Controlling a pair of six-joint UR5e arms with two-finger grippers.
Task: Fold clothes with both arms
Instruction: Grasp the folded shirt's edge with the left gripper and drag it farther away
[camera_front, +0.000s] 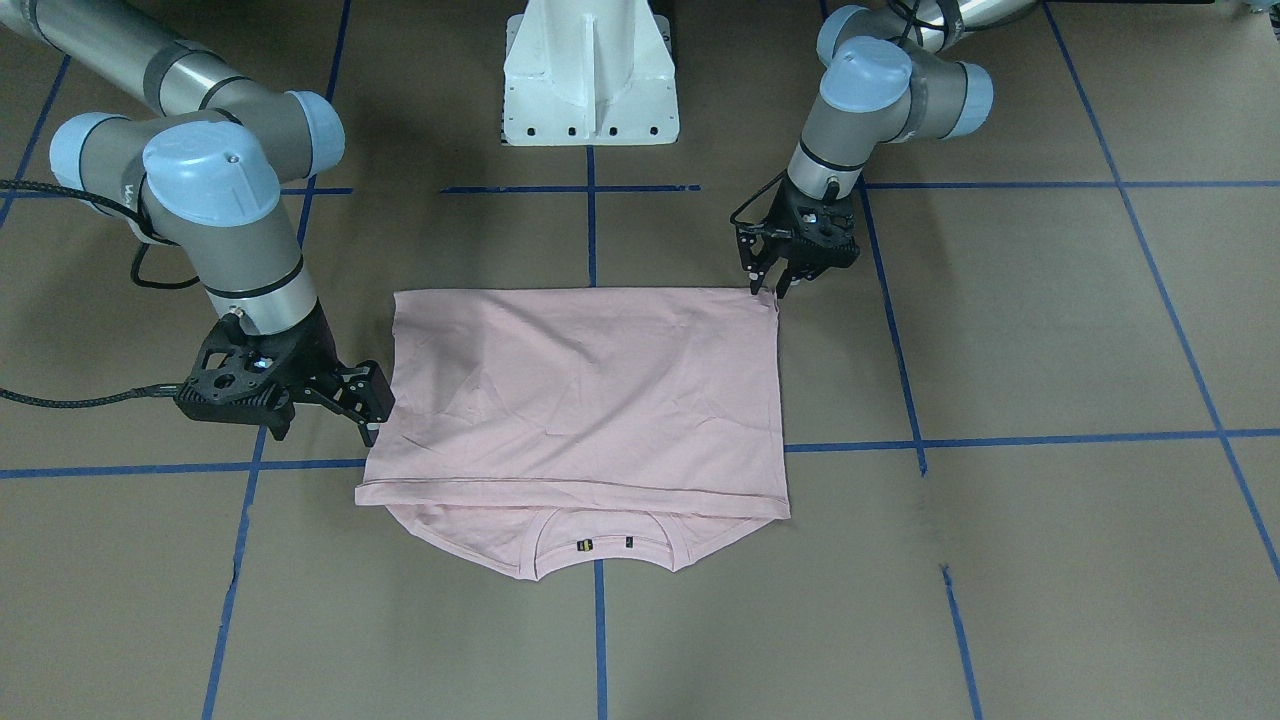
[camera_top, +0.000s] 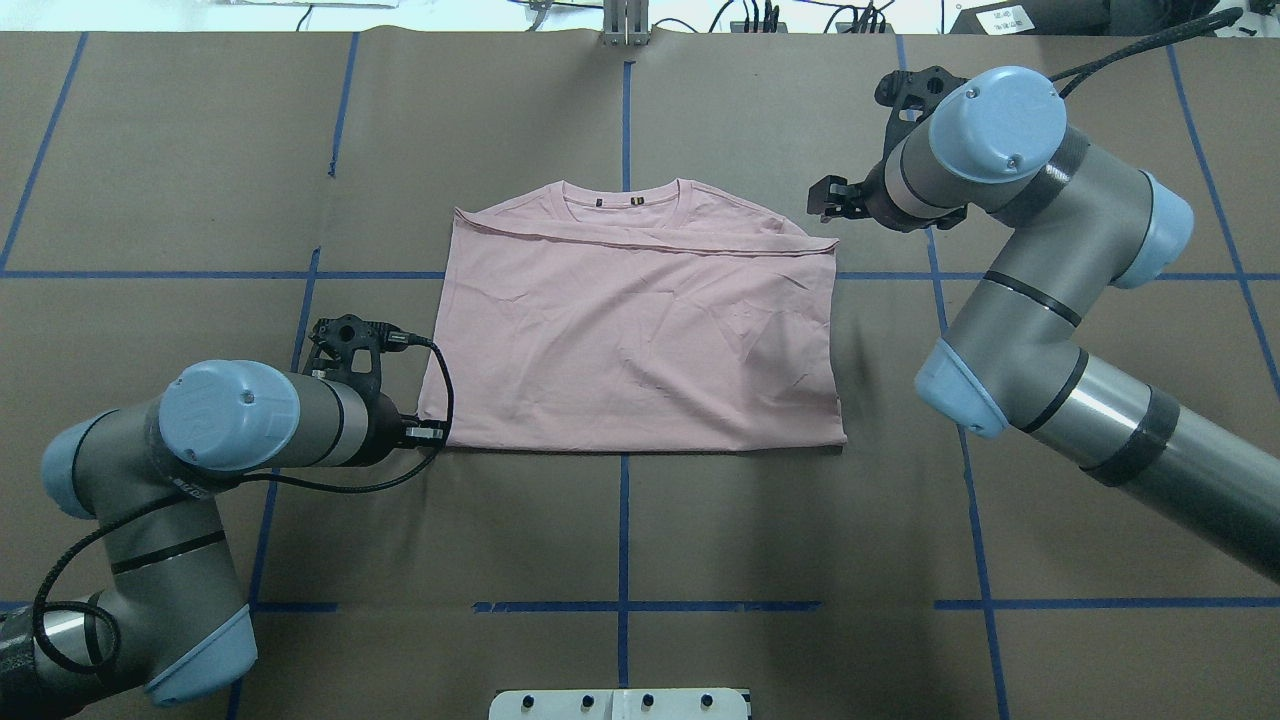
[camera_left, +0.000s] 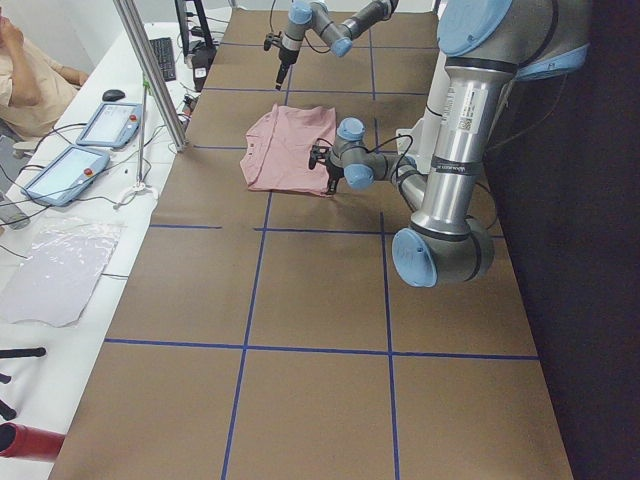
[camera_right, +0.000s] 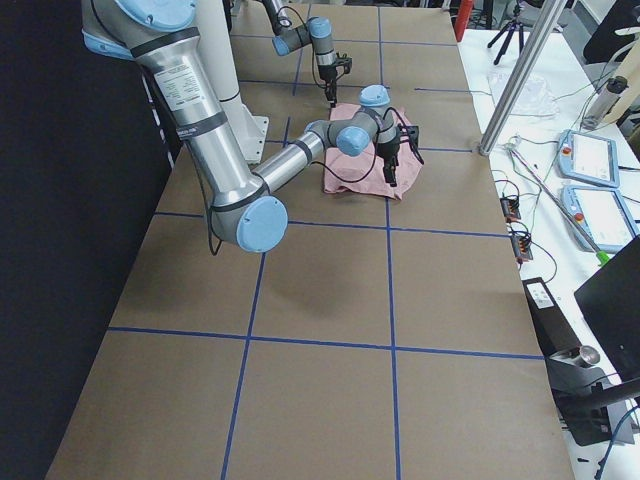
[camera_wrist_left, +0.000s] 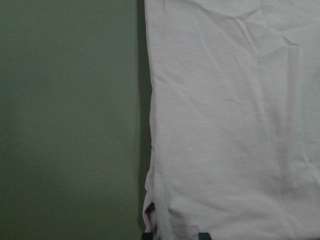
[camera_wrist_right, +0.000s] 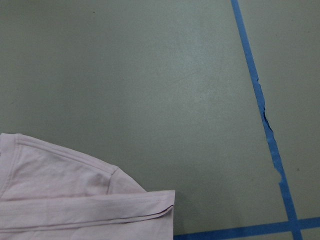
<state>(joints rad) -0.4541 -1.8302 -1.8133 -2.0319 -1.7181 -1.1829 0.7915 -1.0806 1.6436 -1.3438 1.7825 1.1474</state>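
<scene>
Soft matt cloth T-shirt (camera_front: 580, 400); matt brown paper table (camera_front: 1050, 330)

Front cam faces the robot from across the table (camera_front: 1050, 330), looking steeply down; the overhead one sits behind it. Both frame the same pink T-shirt (camera_top: 640, 330), flipped. Side cams shoot along the table from farther off. Wrist cams hover close over the shirt's edges.

A brown table (camera_top: 200, 150) gridded with blue tape (camera_top: 623, 530) carries a folded pink T-shirt (camera_top: 640, 340).
</scene>
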